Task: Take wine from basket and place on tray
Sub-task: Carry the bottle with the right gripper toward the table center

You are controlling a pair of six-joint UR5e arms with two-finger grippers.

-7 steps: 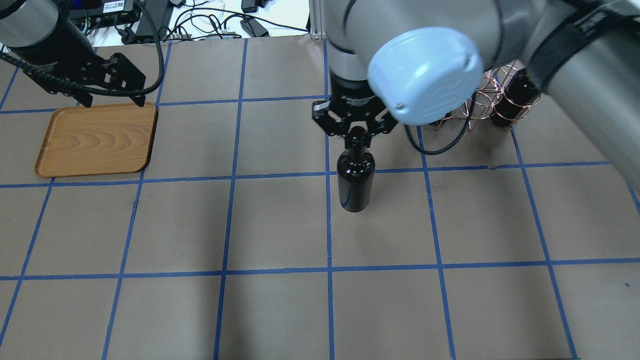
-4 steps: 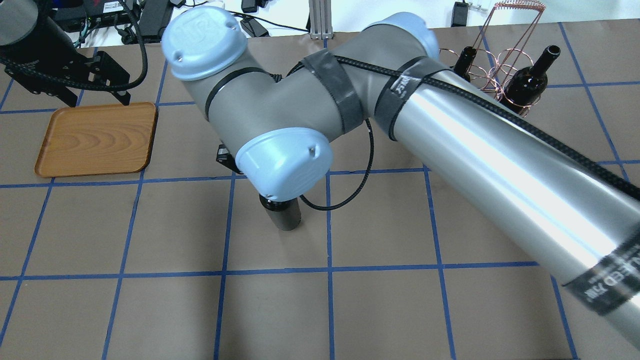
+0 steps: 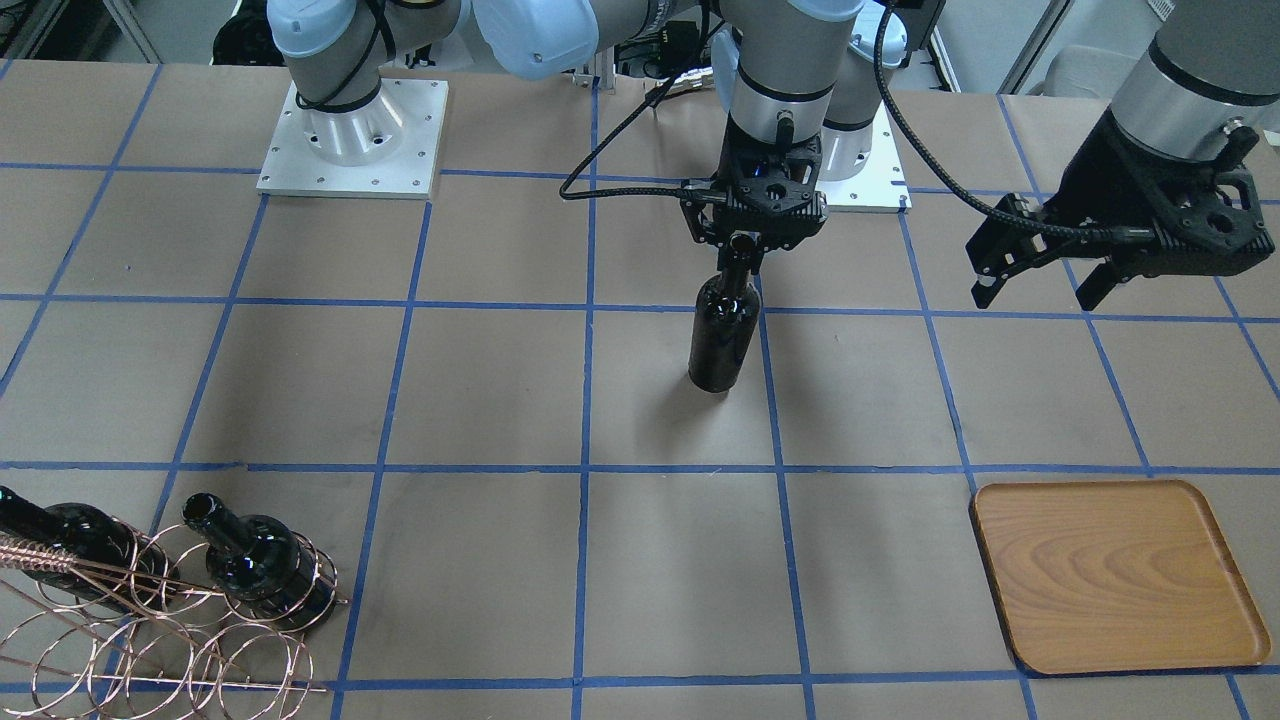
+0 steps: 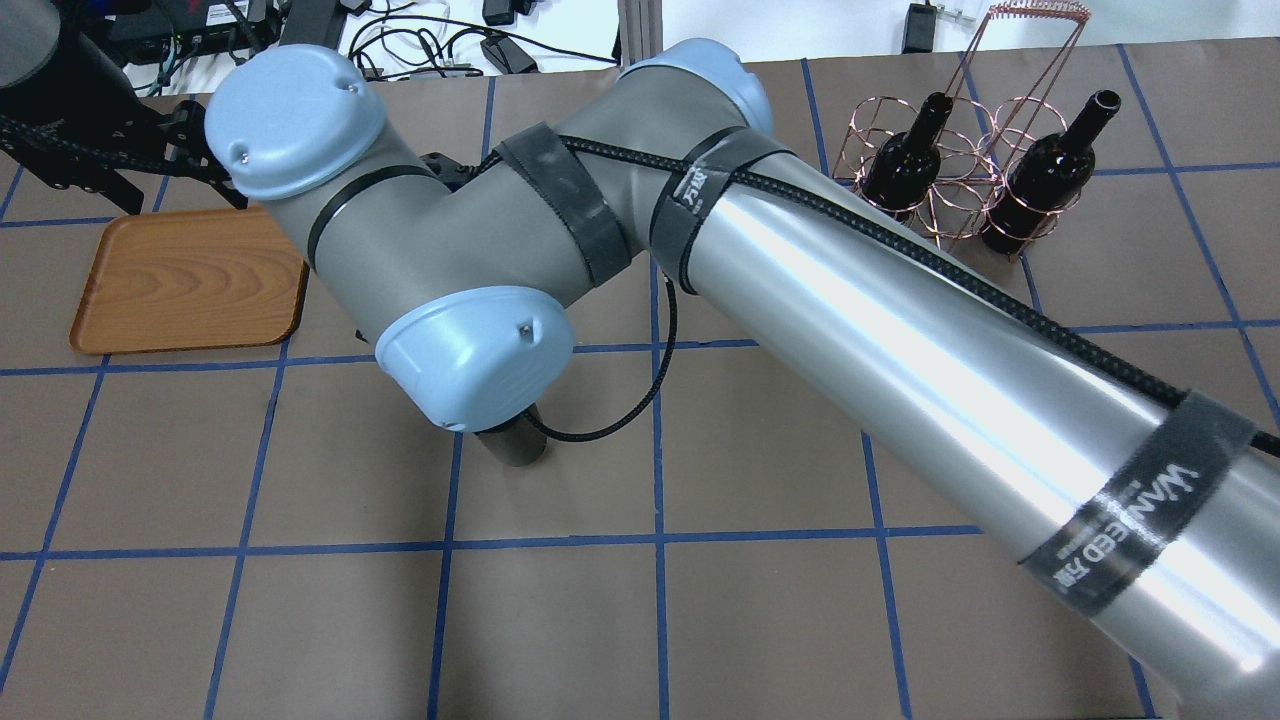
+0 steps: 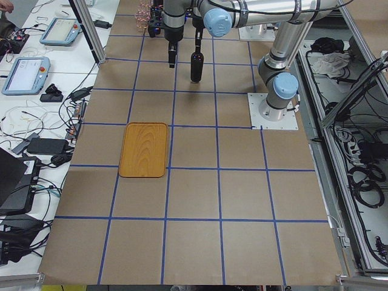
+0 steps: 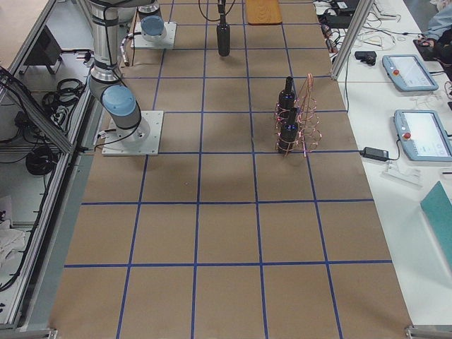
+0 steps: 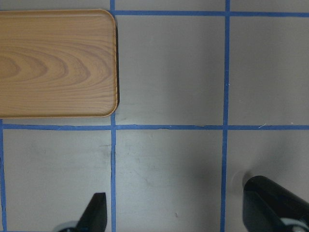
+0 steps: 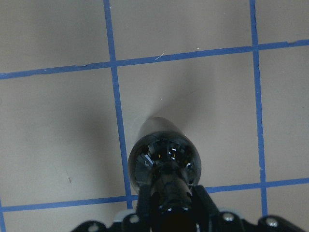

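Glass this glossy looks heavy and slippery, so my right hand [image 3: 742,262] pinches the wine [image 3: 722,345] by its neck, centre frame.

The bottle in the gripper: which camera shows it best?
The exterior front-facing view: the whole wine bottle shows, upright, its neck in the right gripper. Overhead, the arm hides all but its base; the right wrist camera sees only its shoulder; side views show it tiny.
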